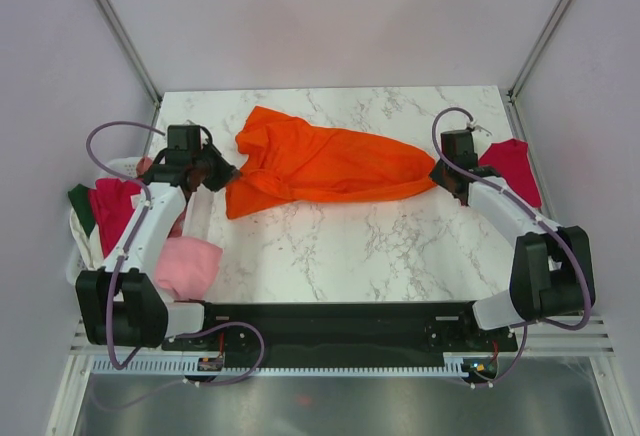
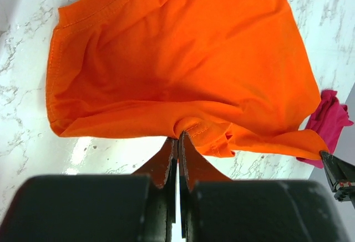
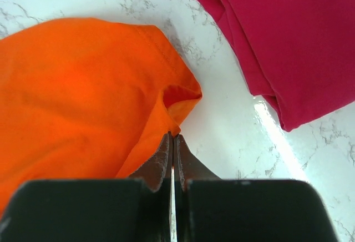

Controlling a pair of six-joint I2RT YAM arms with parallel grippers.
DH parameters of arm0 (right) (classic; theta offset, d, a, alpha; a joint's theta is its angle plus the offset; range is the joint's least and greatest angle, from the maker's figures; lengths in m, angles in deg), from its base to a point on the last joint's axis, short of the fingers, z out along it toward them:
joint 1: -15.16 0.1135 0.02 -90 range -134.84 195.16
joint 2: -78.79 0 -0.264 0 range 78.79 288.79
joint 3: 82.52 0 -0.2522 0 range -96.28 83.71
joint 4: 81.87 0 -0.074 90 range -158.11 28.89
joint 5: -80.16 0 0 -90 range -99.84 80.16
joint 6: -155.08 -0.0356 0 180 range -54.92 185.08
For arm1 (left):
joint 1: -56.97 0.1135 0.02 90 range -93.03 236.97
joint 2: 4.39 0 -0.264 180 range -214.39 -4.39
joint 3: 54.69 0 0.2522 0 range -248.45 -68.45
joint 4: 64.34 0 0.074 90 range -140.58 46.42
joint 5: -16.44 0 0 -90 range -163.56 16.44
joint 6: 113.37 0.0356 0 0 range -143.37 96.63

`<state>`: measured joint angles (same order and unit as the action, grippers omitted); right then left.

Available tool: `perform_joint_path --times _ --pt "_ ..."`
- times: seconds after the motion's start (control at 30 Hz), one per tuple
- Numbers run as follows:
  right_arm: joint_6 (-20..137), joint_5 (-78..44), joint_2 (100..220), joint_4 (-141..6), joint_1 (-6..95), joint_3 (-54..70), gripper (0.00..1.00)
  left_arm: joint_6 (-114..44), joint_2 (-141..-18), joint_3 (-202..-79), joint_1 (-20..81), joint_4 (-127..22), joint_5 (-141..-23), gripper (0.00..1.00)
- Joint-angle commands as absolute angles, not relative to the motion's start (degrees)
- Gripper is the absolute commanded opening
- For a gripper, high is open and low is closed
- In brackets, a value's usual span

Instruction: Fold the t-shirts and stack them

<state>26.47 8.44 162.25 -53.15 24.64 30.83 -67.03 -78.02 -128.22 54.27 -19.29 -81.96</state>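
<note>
The bright orange t-shirt [image 1: 320, 161] lies stretched across the back half of the marble table. My left gripper [image 1: 222, 173] is shut on its left edge; the left wrist view shows the cloth [image 2: 183, 59] pinched at the fingertips [image 2: 178, 137]. My right gripper [image 1: 438, 173] is shut on the shirt's right end; the right wrist view shows the orange hem [image 3: 83, 97] clamped at the tips [image 3: 173, 137]. A crimson red t-shirt [image 1: 512, 166] lies folded at the table's right edge, also in the right wrist view [image 3: 283, 36]. It shows at the far right of the left wrist view [image 2: 328, 119].
A white plastic basket [image 1: 85, 246] hangs off the table's left side with magenta [image 1: 112, 208], dark green [image 1: 80, 201] and white clothes. A light pink t-shirt [image 1: 187, 264] spills from it onto the front left corner. Frame posts stand at the back corners.
</note>
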Motion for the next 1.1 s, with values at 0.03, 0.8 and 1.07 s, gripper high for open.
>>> perform_joint_path --times 0.03,0.8,1.07 --pt "27.81 7.04 162.90 -52.12 24.04 19.93 0.00 -68.55 -81.02 -137.78 54.69 -19.65 -84.89 0.02" --pt "34.32 -2.20 125.57 -43.87 23.69 -3.64 0.00 -65.21 -57.22 -185.24 56.53 -11.73 -86.57 0.02" --pt "33.70 2.82 117.64 -38.41 23.69 -6.99 0.00 -69.86 -50.97 -185.96 56.53 -12.26 -85.95 0.02"
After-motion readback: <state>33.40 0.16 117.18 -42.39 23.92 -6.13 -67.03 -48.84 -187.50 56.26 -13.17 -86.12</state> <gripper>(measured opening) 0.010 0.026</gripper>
